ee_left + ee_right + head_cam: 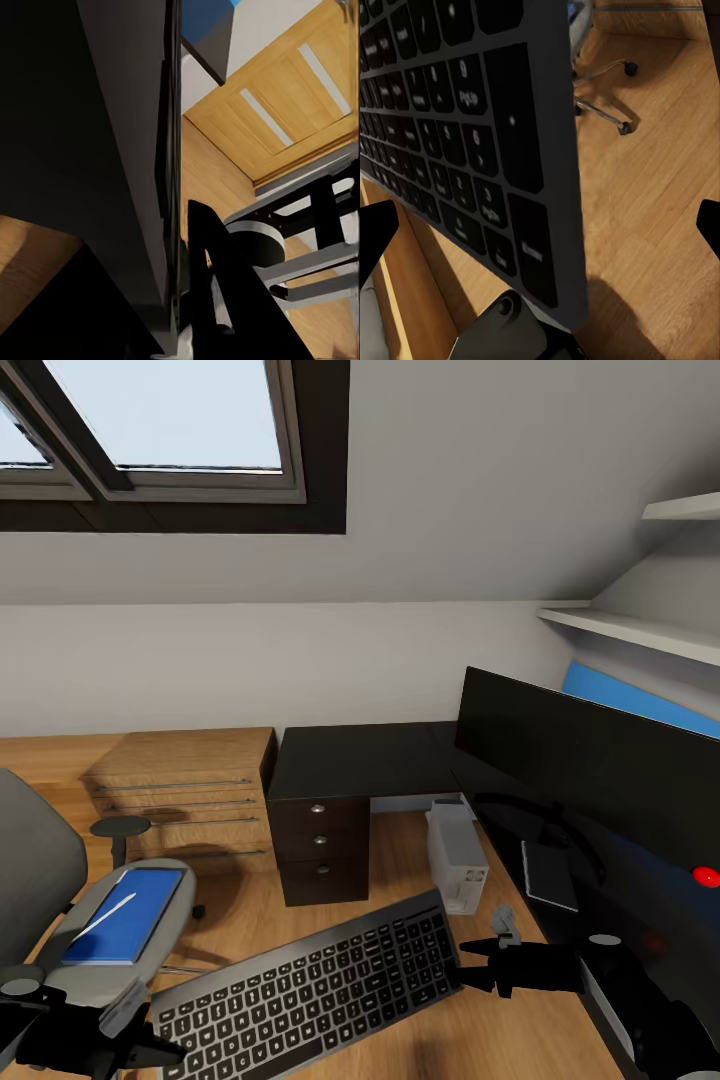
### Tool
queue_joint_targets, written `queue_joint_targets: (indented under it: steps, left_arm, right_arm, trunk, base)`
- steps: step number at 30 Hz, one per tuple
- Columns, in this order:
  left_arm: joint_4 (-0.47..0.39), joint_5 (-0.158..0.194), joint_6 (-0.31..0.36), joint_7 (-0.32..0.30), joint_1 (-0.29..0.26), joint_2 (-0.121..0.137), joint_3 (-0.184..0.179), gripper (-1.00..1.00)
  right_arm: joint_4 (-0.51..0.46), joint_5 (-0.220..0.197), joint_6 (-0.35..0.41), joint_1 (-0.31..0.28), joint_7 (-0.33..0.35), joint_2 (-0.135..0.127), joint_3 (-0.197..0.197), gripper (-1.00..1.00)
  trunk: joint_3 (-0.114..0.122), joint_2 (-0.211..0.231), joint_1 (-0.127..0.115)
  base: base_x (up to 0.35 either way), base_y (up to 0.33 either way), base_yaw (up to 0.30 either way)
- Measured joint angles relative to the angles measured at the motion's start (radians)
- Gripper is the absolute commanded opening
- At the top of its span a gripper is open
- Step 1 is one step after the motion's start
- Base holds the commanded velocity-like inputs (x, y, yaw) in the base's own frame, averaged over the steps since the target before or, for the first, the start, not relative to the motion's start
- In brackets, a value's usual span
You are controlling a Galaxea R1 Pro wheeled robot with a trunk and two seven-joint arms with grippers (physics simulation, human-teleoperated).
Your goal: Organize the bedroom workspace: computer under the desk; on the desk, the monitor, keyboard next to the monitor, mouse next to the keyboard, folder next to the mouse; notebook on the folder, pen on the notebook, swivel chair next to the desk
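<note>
Head view shows the black L-shaped counter [360, 758] in the corner under the sloped wall, with its drawers facing the room. On its right part stands the monitor [590, 760], wide and black, with a red dot at the lower corner. The grey chair [40, 880] is at the left, well apart from the counter, and on its seat lies the blue folder [125, 915] with the pen [105, 918] across it. The light grey computer [457, 857] stands on the floor under the counter's edge. The keyboard [310, 990] hangs in the air over the floor, tilted, carried between both arms. The dark notebook [548, 875] lies on the counter in front of the monitor's stand.

The left end effector [125, 1025] is at the keyboard's left end and the right end effector [490, 960] at its right end. Right wrist view shows the fingers spread wide with the keyboard's edge between them, not pressed on it. For the left one, it cannot be told whether it is closed.

The step in hand seems to be bringing the keyboard to the counter. The next move probably needs a turn to the right and a level lift, so the keyboard lands beside the monitor without hitting the screen or notebook.
</note>
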Motion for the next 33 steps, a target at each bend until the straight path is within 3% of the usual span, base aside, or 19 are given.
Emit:
queue_joint_targets:
  steps: [33]
  left_arm:
    - [-0.001,-0.005,0.000,-0.007,0.000,0.000,-0.006,-1.00]
  right_arm:
    - [0.001,0.005,-0.010,0.000,-0.004,0.007,0.008,1.00]
  trunk:
    - [0.000,0.000,0.000]
  base:
    - [0.076,0.000,0.000]
